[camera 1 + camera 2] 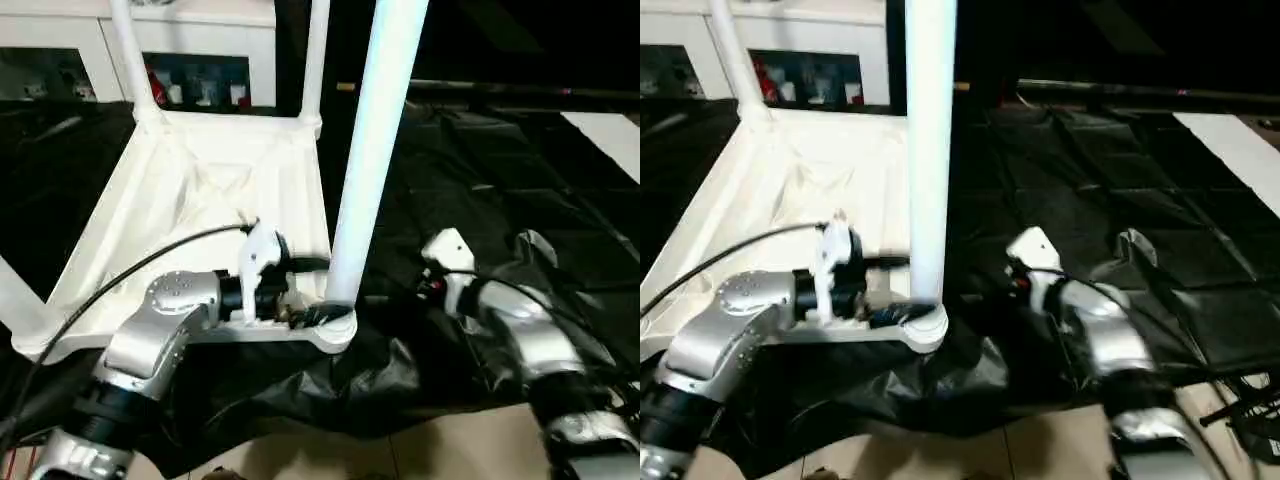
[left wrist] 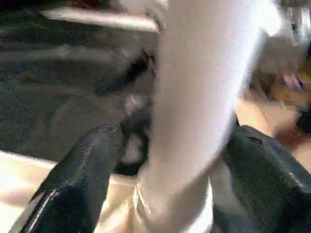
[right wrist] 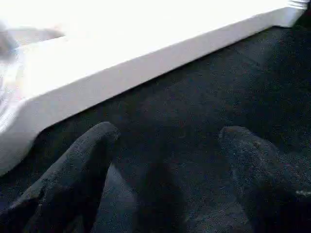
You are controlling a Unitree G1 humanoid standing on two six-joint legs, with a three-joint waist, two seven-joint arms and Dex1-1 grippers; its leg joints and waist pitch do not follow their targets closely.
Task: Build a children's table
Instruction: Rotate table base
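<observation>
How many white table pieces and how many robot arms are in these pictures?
Table tops: 1
Legs standing in its corner sockets: 4 (near right, far left, far right, near left)
Silver robot arms: 2 (left, right)
Total: 7

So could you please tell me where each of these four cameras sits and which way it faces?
Left eye view: on the head, looking forward and down at the upturned table top; both silver forearms show.
Right eye view: beside it on the head, same scene; the near leg stands in its corner socket.
Left wrist view: on the left wrist, facing that leg between the left gripper fingers.
Right wrist view: on the right wrist, looking over the open right gripper at black sheet and the top's edge.
Shared: all four see the table.
</observation>
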